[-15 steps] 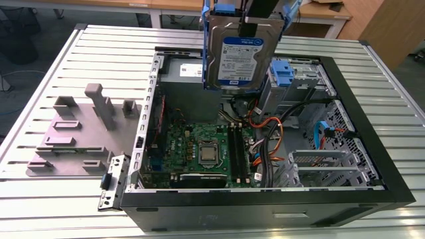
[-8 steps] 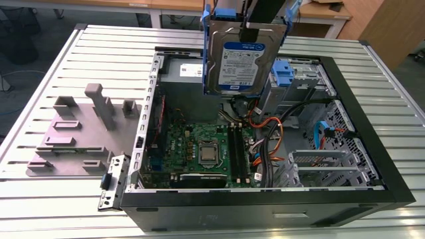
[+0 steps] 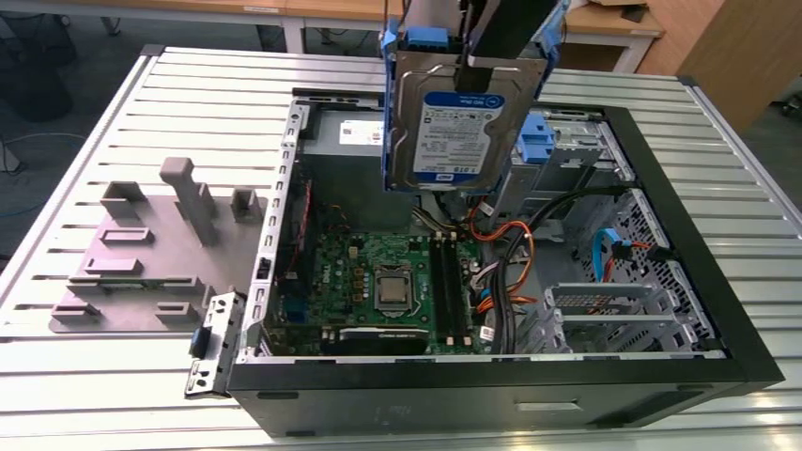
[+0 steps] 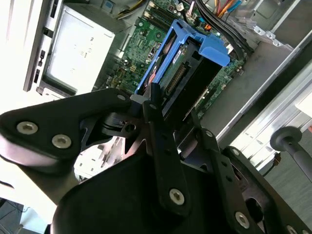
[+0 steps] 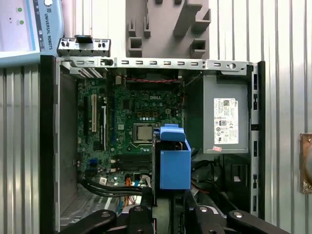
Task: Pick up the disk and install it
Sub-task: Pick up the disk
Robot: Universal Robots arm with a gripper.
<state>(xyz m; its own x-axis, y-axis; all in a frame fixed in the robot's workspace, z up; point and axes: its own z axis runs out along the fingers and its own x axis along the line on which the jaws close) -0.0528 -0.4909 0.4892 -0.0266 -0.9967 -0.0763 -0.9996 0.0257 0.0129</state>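
The gripper (image 4: pixel 173 104) is clamping the disk (image 3: pixel 461 132), holding it above the open computer case (image 3: pixel 501 387), not yet installed.

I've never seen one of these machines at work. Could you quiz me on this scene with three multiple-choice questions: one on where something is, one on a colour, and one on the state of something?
1. Where is the disk?
A. Hanging upright above the open computer case
B. Lying flat beside the case
C. Slid fully into a slot inside the case

2. What colour are the rails along the disk's sides?
A. Red
B. Yellow
C. Blue

3. What is the end effector doing?
A. Open, apart from the disk
B. Shut on the disk
C. Shut on a cable

Answers:
1. A: the exterior view shows the disk in the air over the case, its label facing the camera.
2. C: blue plastic frames the disk in all three views.
3. B: in the second wrist view, the black fingers clamp the disk from both sides.
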